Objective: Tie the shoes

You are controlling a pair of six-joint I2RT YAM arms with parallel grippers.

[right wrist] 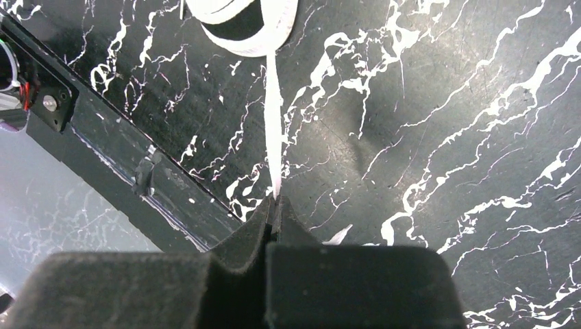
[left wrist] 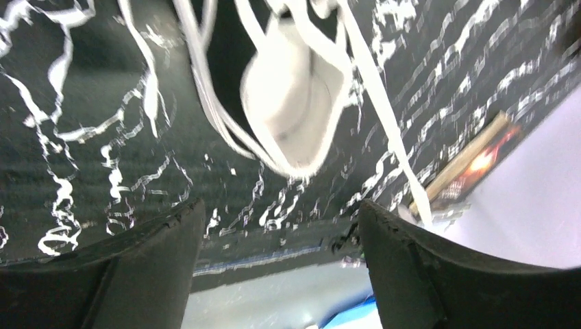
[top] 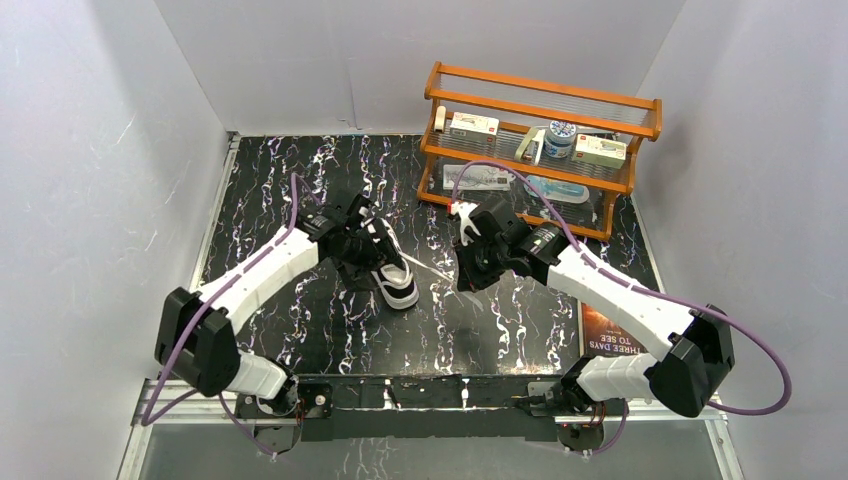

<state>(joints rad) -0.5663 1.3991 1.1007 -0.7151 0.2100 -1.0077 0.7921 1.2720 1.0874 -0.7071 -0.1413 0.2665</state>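
Right gripper (right wrist: 274, 205) first: my jaws are clenched tight, pad against pad, with no gap between them. They are pinching one white lace (right wrist: 275, 130) right at the tips. The lace runs taut and straight from my pinch up to the sneaker's white rubber edge at the top of the right wrist view. From above, that same lace (top: 432, 269) stretches as a thin line across the black marbled table (top: 300, 330), from the sneaker (top: 392, 265) over to my right gripper (top: 468, 268), which sits well above the tabletop.

The sneaker lies a little left of the table's middle, sole down, heel pointing toward the near edge and angled slightly right.

Now the left gripper (left wrist: 279, 209): jaws released and spread wide. The two dark fingers (left wrist: 137, 267) stand well apart at the bottom of the wrist view with nothing gripped between them. Beyond the tips hangs a pale rounded part of the sneaker (left wrist: 294, 103), the heel I think, though the picture is badly smeared. Loose lace strands trail beside it. From above, my left gripper (top: 352, 232) sits over the sneaker's far end; whether it touches the canvas I cannot tell.

An orange wooden rack (top: 540, 150) stands at the far right, close behind my right gripper.
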